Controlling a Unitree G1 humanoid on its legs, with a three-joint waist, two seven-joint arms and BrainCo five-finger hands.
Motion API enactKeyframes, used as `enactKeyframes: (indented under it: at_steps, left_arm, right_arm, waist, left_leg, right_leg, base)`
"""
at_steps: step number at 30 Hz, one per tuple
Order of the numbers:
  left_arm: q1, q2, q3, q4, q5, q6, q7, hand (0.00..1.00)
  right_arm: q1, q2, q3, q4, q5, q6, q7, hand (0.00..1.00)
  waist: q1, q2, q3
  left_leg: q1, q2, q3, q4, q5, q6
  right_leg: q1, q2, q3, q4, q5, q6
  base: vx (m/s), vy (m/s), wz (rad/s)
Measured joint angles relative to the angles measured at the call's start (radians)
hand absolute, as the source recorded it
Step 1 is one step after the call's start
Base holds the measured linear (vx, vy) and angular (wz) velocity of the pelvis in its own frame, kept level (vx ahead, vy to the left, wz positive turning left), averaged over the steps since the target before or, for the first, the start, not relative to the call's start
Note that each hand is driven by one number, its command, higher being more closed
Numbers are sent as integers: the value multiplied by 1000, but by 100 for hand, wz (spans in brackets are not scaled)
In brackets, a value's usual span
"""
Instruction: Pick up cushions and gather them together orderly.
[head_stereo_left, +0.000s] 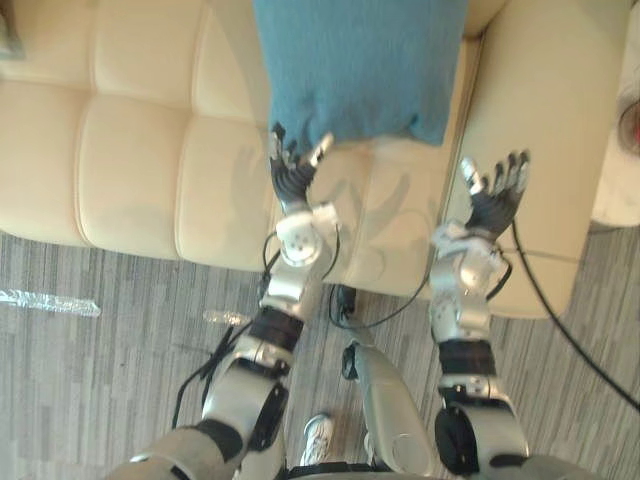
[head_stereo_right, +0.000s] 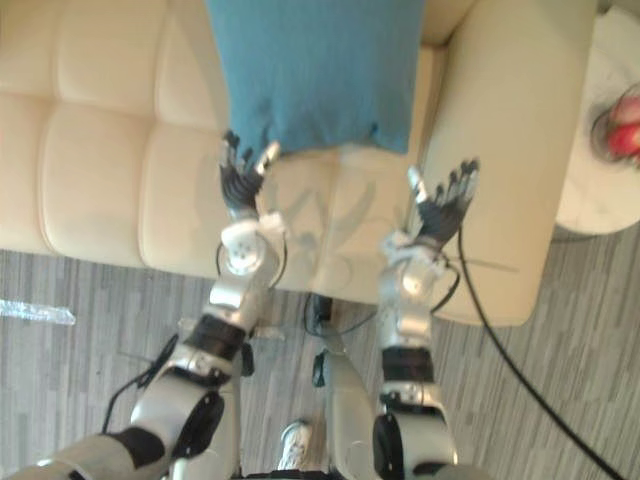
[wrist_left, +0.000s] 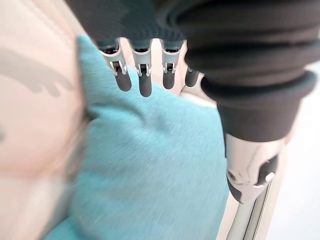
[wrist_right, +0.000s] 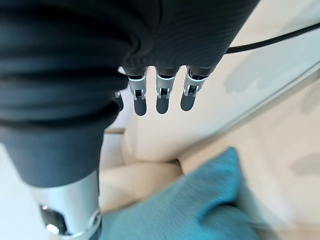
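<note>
A teal cushion (head_stereo_left: 358, 62) leans against the back of the cream sofa (head_stereo_left: 140, 170), close to its right armrest. My left hand (head_stereo_left: 292, 170) is open, fingers straight, just below the cushion's lower left corner and not gripping it. The same cushion (wrist_left: 150, 165) spreads out past the left hand's fingertips (wrist_left: 145, 82). My right hand (head_stereo_left: 497, 195) is open over the right armrest, off to the right of the cushion's lower right corner. Its straight fingers (wrist_right: 162, 97) hold nothing, and the cushion's corner (wrist_right: 200, 205) lies beyond them.
The sofa's right armrest (head_stereo_left: 540, 130) stands beside the cushion. A white round side table (head_stereo_right: 610, 130) with a red object on it sits right of the sofa. Grey striped floor (head_stereo_left: 80, 360) runs in front, with a clear plastic wrapper (head_stereo_left: 50, 302) lying at the left.
</note>
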Motion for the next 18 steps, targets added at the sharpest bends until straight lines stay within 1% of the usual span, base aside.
enactKeyframes:
  at_steps: [1, 3, 4, 5, 6, 7, 8, 9, 10, 11, 12, 14, 15, 17, 18]
  left_arm:
    - [8, 0, -3, -1, 1, 0, -3, 0]
    - [120, 0, -42, -11, 20, 1, -41, 0]
    - [179, 22, -74, -13, 30, 2, -62, 0]
    - [210, 34, -82, -13, 39, 2, -81, 0]
    - [266, 54, -86, -14, 51, 1, -100, 0]
    - [287, 62, -85, -14, 57, 1, -107, 0]
    - [337, 75, -81, -13, 58, 0, -124, 0]
    - [396, 90, -70, -8, 58, 0, -144, 0]
    - [411, 94, -66, -1, 58, 0, -150, 0]
    - [454, 105, -48, 28, 59, 0, -167, 0]
    - [485, 111, -10, 71, 60, 0, -190, 0]
    - [511, 125, 26, 119, 60, 0, -207, 0]
    - [517, 131, 34, 129, 61, 0, -210, 0]
    - [553, 153, 109, 204, 66, -1, -230, 0]
    - [555, 160, 120, 218, 67, -1, -231, 0]
  right_arm:
    - [6, 1, 2, 1, 0, 0, 2, 0]
    - [87, -13, 25, 33, -1, 2, 31, 0]
    - [138, -12, 23, 41, -6, 0, 46, 0]
    - [168, -12, 21, 51, -17, -1, 55, 0]
    - [225, -12, 22, 73, -37, -1, 69, 0]
    - [247, -12, 22, 85, -39, -2, 75, 0]
    - [290, -13, 22, 123, -39, -1, 83, 0]
    - [331, -15, 21, 180, -40, 1, 93, 0]
    - [344, -16, 21, 197, -40, 2, 95, 0]
    - [368, -21, 20, 239, -40, 4, 103, 0]
    - [388, -23, 20, 298, -48, 8, 111, 0]
    - [405, -24, 21, 352, -68, 14, 116, 0]
    - [406, -24, 21, 361, -73, 14, 120, 0]
    - [426, -27, 20, 422, -79, 25, 137, 0]
    - [426, -28, 20, 430, -81, 26, 139, 0]
  waist:
    - [1, 0, -3]
    - [8, 1, -48]
    - [11, 1, -76]
    - [11, 1, -92]
    - [13, 2, -132]
    - [13, 3, -146]
    - [14, 3, -177]
    - [16, 7, -210]
    - [15, 8, -222]
    - [14, 18, -252]
    - [4, 30, -260]
    - [3, 36, -271]
    - [3, 37, -274]
    - [2, 39, -290]
    - [2, 39, -291]
  left_leg:
    - [3, 0, 0, -1, -1, 0]
    - [52, 0, -1, -15, -13, -4]
    - [88, 0, -3, -30, -18, -10]
    - [111, 0, -7, -38, -21, -13]
    - [141, 0, -7, -50, -27, -17]
    - [153, 0, -7, -57, -29, -19]
    - [183, -1, -4, -76, -31, -22]
    - [221, -2, 1, -103, -30, -25]
    - [229, -2, 4, -113, -29, -26]
    - [256, -5, 7, -137, -26, -28]
    - [294, -9, 7, -157, -25, -30]
    - [330, -12, 7, -181, -21, -31]
    - [337, -14, 6, -186, -18, -31]
    - [381, -20, 6, -227, -3, -31]
    - [389, -21, 6, -235, 0, -30]
  right_leg:
    - [3, 0, -1, 1, -3, 0]
    - [43, 0, -11, 11, -31, -3]
    - [75, 0, -19, 13, -46, -11]
    - [98, 1, -23, 12, -56, -13]
    - [120, 2, -25, 14, -71, -18]
    - [130, 2, -25, 14, -77, -17]
    - [149, 2, -23, 14, -87, -20]
    - [171, 1, -22, 14, -91, -18]
    - [172, 1, -22, 13, -91, -17]
    - [186, 0, -22, 9, -92, -16]
    - [223, -2, -24, -7, -92, -16]
    - [254, -2, -24, -20, -92, -16]
    - [261, -2, -24, -25, -92, -16]
    - [294, -5, -26, -43, -92, -16]
    - [298, -6, -26, -44, -92, -16]
  base:
    - [84, -48, 12]
    - [98, -54, 13]
    - [114, -62, 17]
    - [137, -76, 16]
    - [125, -63, 8]
    - [132, -55, 2]
    - [152, -41, -2]
    - [147, -37, -6]
    - [173, -31, -15]
    - [147, -17, -11]
    - [140, -10, -8]
    - [64, 4, 2]
    - [43, 6, 4]
    - [33, 7, 5]
    - [17, 8, 5]
